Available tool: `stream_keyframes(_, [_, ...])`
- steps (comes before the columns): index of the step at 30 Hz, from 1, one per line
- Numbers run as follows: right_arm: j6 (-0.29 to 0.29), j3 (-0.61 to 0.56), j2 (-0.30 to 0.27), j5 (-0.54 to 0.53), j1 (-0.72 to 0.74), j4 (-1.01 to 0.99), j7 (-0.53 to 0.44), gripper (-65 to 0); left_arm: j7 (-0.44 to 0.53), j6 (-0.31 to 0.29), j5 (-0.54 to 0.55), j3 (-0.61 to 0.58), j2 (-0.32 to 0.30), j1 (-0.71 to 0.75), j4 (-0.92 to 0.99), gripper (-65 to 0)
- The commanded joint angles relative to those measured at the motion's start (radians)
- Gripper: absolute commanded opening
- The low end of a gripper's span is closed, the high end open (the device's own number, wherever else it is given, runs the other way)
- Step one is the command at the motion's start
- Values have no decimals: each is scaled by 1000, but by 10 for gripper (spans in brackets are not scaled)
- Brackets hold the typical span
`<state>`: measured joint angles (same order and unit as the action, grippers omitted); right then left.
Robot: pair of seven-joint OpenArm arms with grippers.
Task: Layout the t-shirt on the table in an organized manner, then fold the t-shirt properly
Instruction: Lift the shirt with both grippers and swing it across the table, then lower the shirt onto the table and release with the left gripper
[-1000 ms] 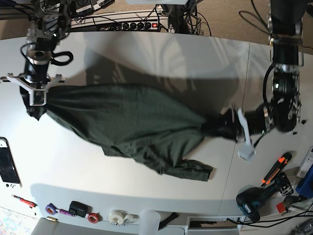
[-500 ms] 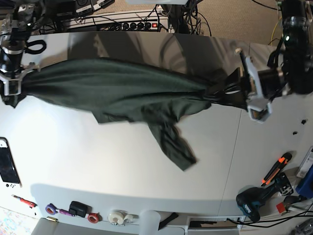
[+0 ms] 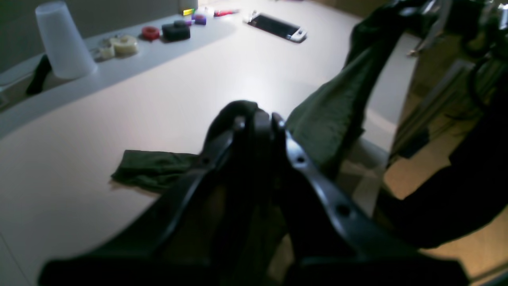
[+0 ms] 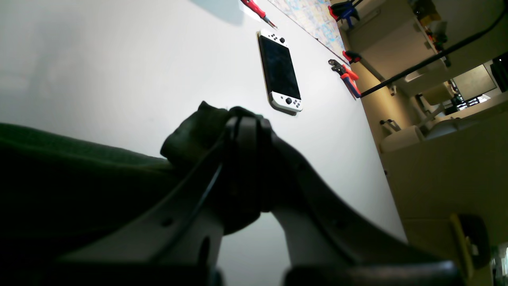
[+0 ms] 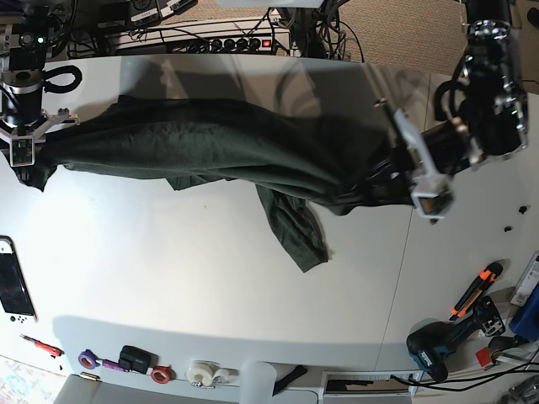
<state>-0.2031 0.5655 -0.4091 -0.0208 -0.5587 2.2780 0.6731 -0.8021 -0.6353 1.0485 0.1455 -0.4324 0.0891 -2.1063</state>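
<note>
one green t-shirt [image 5: 210, 147] strung between two claws, left gripper [image 5: 370, 181] and right gripper [image 5: 29, 164] both clamped on it, one sleeve drooping onto the table [image 5: 168, 269]

In the right wrist view the fingers [image 4: 254, 131] are buried in a dark bunch of the t-shirt [image 4: 59, 159], whose cloth runs off the left edge, and the contact points cannot be made out. In the left wrist view the fingers [image 3: 258, 119] are blurred and in shadow, hiding the fold they pinch. In the base view the handheld console [image 5: 12, 286] is cut by the left edge, and the far rim of the table [image 5: 210, 278] lies behind the stretched t-shirt.
</note>
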Motion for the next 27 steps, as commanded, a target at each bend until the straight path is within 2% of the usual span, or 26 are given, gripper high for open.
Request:
stream_keyframes(1, [14,10,-15,9,11,17,-35,-650,47,15,-2,-20,-11,-34,-10,-650])
stream_keyframes(7, [15,10,-11,-71,45,17,-37,-650,132,140,-211,-130,-11,-124,-3,-650])
stream_keyframes(10, [14,10,26,-91,74,-6,-45,-650,177,226,-317,-161,-11,-161,-2,-650])
stream_keyframes(14, [12,-8,68,-121,159,-129,-64,-650,214,299,-435,-183,-11,-201,30,-650])
stream_keyframes(18, [13,-78,66,-121,279,-314,-96,-650,262,367,-514,-183,-11,-263,150,-650])
stream_keyframes(27, [17,-189,66,-93,668,-750,-170,-650,290,380,-516,-183,3,-537,574,-650])
